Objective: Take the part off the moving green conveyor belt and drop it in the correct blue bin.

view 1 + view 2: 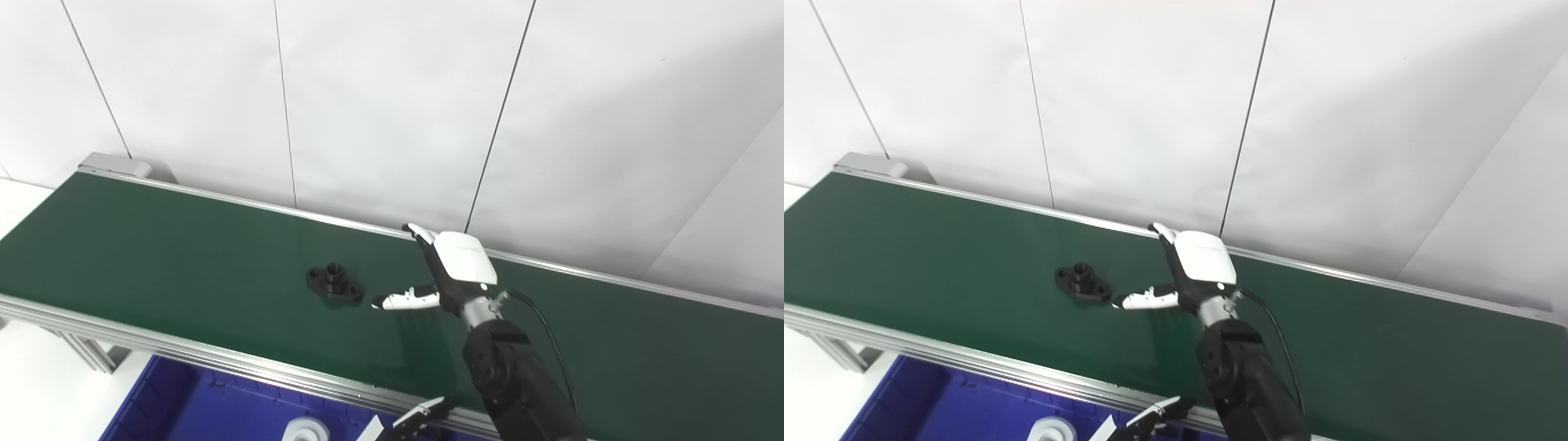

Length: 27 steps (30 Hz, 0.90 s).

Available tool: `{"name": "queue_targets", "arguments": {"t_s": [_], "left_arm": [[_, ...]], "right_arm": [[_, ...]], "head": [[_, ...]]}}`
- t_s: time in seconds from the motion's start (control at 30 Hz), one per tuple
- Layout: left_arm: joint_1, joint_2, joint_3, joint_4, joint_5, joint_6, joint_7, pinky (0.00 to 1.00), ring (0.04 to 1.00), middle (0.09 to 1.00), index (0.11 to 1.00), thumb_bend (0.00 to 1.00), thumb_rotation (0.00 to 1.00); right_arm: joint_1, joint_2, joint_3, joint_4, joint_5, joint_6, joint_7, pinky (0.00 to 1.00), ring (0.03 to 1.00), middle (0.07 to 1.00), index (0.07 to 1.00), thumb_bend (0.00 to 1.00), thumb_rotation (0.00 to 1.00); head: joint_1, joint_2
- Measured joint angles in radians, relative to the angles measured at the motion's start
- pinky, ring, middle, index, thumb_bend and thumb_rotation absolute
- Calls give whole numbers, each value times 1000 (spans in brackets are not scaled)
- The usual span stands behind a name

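A black flanged part [334, 283] with a round boss and two bolt holes lies on the green conveyor belt [153, 245], near the middle. My right hand [450, 269] hovers over the belt just right of the part, open, fingers stretched toward the far rail and the thumb pointing at the part, a short gap away. It holds nothing. Only a few fingertips of my left hand [422, 415] show at the bottom edge, below the belt's near rail; the rest is out of frame.
A blue bin [184, 407] sits below the near rail at the bottom left, with a white round part [306, 432] in it. Aluminium rails [184, 352] edge the belt. White wall panels stand behind the far rail.
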Motion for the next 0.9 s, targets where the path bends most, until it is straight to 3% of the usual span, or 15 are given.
{"name": "queue_targets", "arguments": {"t_s": [0.37,0.9], "left_arm": [[7,0,-1,-33,22,0,0,780,887,909,869,759,713],[19,0,0,-69,29,7,-9,768,886,913,866,761,702]], "right_arm": [[-58,42,43,110,-1,9,-4,585,736,857,907,980,651],[-85,48,71,242,5,27,-21,536,680,827,914,965,654]], "head": [[14,9],[43,25]]}}
